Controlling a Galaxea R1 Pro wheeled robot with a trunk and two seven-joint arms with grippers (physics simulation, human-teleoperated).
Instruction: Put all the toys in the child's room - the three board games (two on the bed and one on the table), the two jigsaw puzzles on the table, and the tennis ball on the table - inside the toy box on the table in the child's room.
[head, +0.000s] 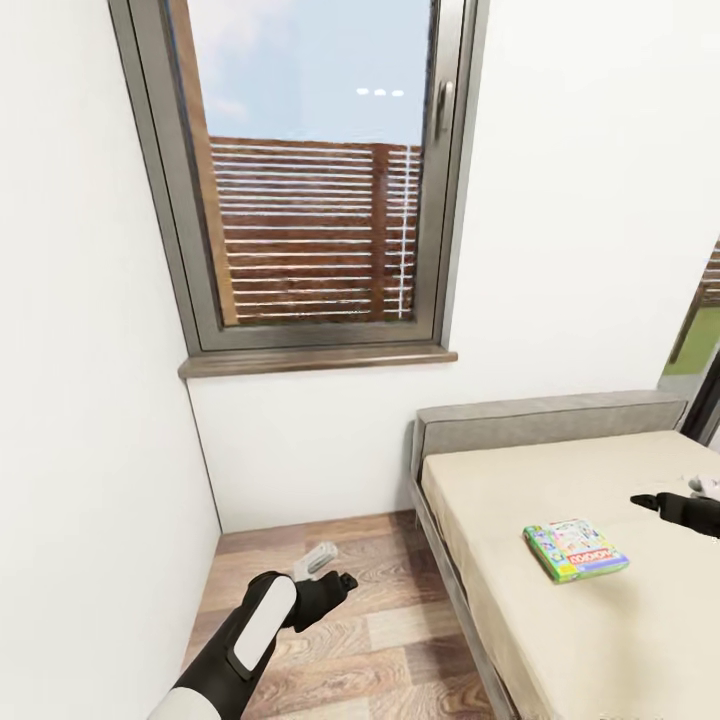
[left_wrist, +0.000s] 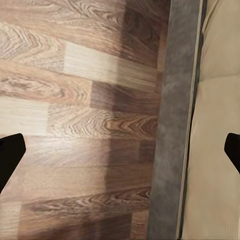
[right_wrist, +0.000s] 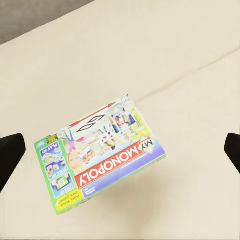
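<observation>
Monopoly board game (head: 576, 549) flat on beige bed (head: 620, 640) by window (head: 310, 180), apparently untouched, both grippers' fingers spread.

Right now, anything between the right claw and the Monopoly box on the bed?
Nothing visible. The right claw hovers open above the bed, with bare mattress between it and the Monopoly box.

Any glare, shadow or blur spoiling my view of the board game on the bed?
Head view: even light, no glare; board game sharp, lettering small. Right wrist view: box slightly soft but lettering readable, faint shadow beneath it on the mattress. Left wrist view: a shadow band darkens the floor beside the bed frame.
</observation>
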